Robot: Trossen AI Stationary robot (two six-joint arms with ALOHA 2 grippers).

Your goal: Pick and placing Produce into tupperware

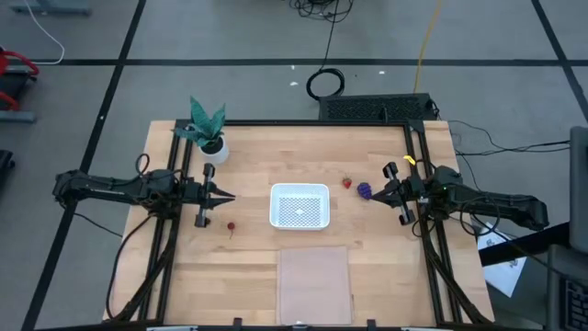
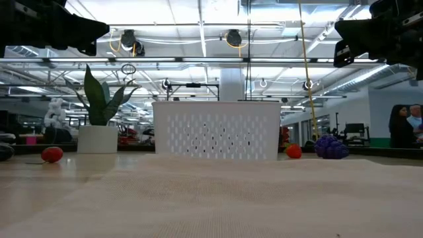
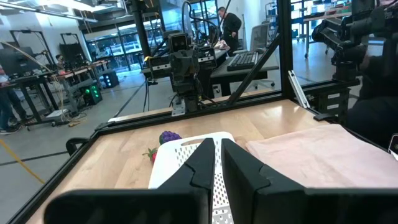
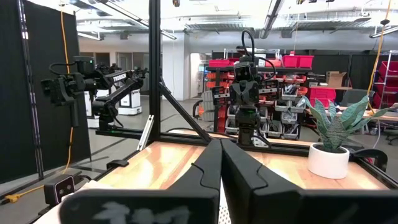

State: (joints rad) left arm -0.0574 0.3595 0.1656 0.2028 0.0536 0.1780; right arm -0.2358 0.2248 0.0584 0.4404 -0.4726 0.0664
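The white tupperware [image 1: 299,205] sits at the table's middle, its perforated wall [image 2: 217,129] facing the low view. A purple lumpy cluster [image 1: 365,190] and a red strawberry piece [image 1: 347,183] rest on the wood to its right, also visible in the low view [image 2: 330,147] [image 2: 294,151]. A small red fruit [image 1: 231,225] lies to its left [image 2: 52,155]. My left gripper [image 1: 227,196] hovers shut, left of the tupperware. My right gripper [image 1: 375,195] hovers shut, just right of the purple cluster. Neither touches anything.
A green potted plant [image 1: 209,131] stands at the far left of the table. A flat pinkish-beige cloth [image 1: 314,283] lies at the near edge, in front of the tupperware. Black frame rails [image 1: 425,230] run along both sides of the table. Bare wood surrounds the tupperware.
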